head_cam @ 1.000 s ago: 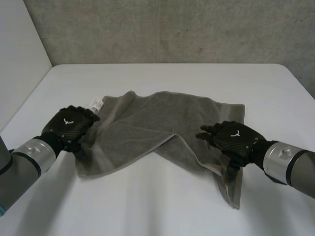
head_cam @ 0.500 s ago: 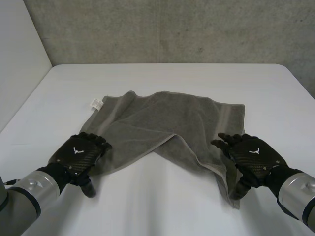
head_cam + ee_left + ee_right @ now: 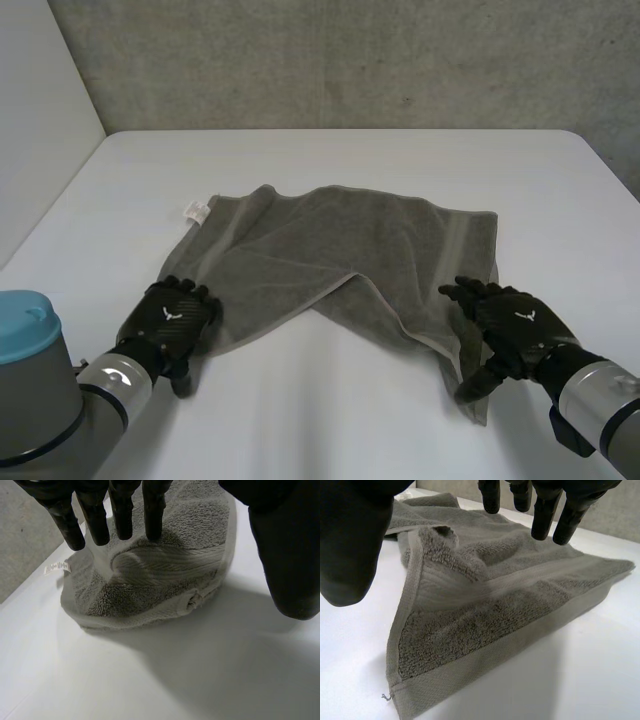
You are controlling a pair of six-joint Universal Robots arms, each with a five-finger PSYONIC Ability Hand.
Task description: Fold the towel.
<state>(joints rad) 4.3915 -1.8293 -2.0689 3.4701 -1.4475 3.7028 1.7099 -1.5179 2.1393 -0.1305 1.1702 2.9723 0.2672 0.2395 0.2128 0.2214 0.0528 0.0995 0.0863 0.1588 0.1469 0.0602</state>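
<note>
A grey towel [image 3: 340,250] lies rumpled on the white table [image 3: 330,420], with one flap folded over its middle and a white label [image 3: 195,210] at its far left corner. My left hand [image 3: 172,318] is over the towel's near left corner, open. In the left wrist view its straight fingers [image 3: 120,510] hang just above the bunched towel [image 3: 160,575], thumb apart. My right hand [image 3: 515,325] is at the near right corner, open. In the right wrist view its fingers [image 3: 545,510] are spread above the towel [image 3: 485,620] and hold nothing.
A rough grey wall [image 3: 350,60] stands behind the table's far edge. Bare table lies in front of the towel between my two arms and beyond the towel's far side.
Both hands have drawn back toward the table's near edge, from the towel's sides to its near corners. The towel itself has not moved.
</note>
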